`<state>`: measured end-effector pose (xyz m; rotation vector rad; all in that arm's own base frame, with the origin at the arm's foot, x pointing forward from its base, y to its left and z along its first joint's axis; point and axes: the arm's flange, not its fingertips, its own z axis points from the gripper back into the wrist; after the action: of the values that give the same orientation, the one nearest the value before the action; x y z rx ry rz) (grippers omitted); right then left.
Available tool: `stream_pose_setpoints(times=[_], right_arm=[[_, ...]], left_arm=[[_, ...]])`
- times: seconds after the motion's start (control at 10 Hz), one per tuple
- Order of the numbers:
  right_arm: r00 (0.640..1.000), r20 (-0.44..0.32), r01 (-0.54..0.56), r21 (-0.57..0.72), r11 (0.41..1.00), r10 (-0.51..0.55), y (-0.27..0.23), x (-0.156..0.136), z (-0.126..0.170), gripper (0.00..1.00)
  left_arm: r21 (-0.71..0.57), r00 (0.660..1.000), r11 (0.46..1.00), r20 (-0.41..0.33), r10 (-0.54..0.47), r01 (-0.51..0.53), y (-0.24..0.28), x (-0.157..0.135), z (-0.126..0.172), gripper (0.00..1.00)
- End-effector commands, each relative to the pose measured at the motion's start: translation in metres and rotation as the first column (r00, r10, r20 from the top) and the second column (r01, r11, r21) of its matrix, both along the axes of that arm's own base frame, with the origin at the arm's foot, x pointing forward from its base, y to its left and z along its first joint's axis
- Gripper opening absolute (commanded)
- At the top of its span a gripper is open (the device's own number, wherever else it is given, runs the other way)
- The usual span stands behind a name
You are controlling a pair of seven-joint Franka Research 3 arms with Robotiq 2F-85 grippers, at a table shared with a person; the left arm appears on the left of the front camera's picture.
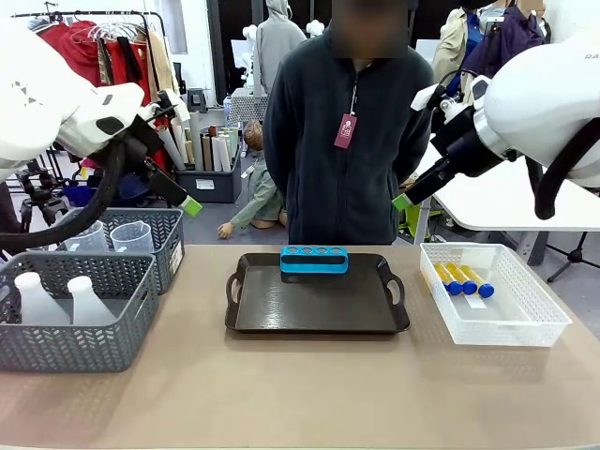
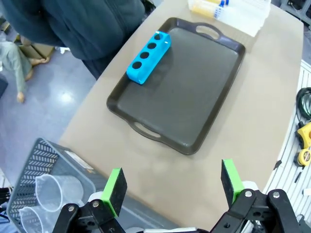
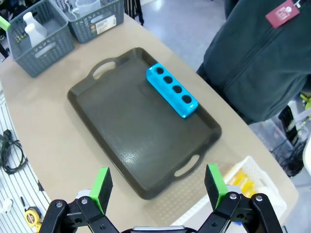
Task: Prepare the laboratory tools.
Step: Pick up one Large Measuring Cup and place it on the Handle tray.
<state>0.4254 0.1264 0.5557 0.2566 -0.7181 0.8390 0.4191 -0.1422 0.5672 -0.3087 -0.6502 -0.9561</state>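
White mesh basket (image 1: 525, 323): 3 yellow-liquid test tubes (image 1: 464, 279), blue-capped, lying flat.
Front grey basket (image 1: 75, 352): 2 white conical flasks (image 1: 37, 300).
Rear grey basket (image 1: 169, 239): 2 clear beakers (image 1: 131, 236).
Dark tray (image 1: 309, 309): blue 4-hole rack (image 1: 314, 260) at its far edge.
Tabletop (image 1: 281, 394): tan, matte.
Left jaws: spread wide, holding nothing.
Right jaws: spread wide, holding nothing.
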Motion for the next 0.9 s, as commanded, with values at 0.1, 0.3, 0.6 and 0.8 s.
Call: stream_pose_setpoints(times=[0.1,0.3,0.6,0.8], right_arm=[[1.000,-0.004,0.000,0.001,1.000,0.000,0.000,0.001,-0.001,1.00],[1.000,-0.004,0.000,0.001,1.000,0.000,0.000,0.001,-0.001,1.00],[0.999,-0.005,-0.044,0.040,0.998,0.044,-0.002,0.012,0.011,1.00],[0.997,-0.005,-0.078,0.049,0.996,0.078,-0.006,0.018,0.033,1.00]], left_arm=[[0.000,1.000,1.000,0.001,-0.002,0.002,0.000,0.000,0.001,1.00],[0.000,1.000,1.000,0.001,-0.002,0.002,0.000,0.000,0.001,1.00],[0.022,0.999,1.000,0.030,-0.013,0.013,-0.003,0.008,0.018,1.00],[0.037,0.999,0.999,0.042,-0.016,0.014,-0.003,0.014,0.034,1.00]])
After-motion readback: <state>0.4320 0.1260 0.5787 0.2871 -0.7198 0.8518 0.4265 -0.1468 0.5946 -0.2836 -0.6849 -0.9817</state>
